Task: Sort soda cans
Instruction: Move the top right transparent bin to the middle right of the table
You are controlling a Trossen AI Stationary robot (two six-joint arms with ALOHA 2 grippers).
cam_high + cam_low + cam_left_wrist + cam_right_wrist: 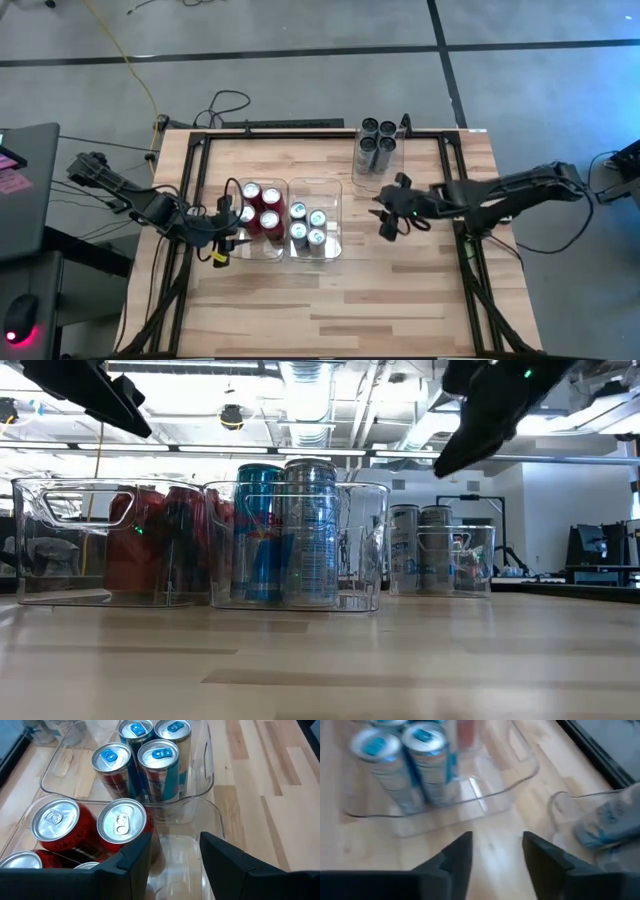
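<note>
Table [400, 300], near edge: bare wood, nothing sitting on it.

Mid table: two clear bins sitting side by side, touching. Red bin [262, 247] is holding 4 red cans [259, 208], upright, packed 2x2. Blue bin [335, 215], just to its right in high view, is holding 4 silver-blue cans [308, 226], upright, grouped toward the near side of the bin (far part of it showing bare).

L gripper [228, 243] is hovering over the near-left corner of the red bin, above the can tops. Jaws are standing apart w/ a clear gap, nothing between them; L wrist view is looking down past the fingers [135, 862] onto the red tops and, beyond, the silver-blue tops.

R gripper [386, 222] is hanging above bare wood, just right of the blue bin, between it and the far bin, not touching either. Jaws are spread, empty; R wrist view is showing only wood between the fingers [457, 857].

Far side: third clear bin [362, 172] sitting near the far edge, just a small gap off the blue bin's far-right corner, holding 4 grey cans [378, 137], upright, 2x2.

Low view: all three bins resting flat on the wood, both arms coming in from above.
</note>
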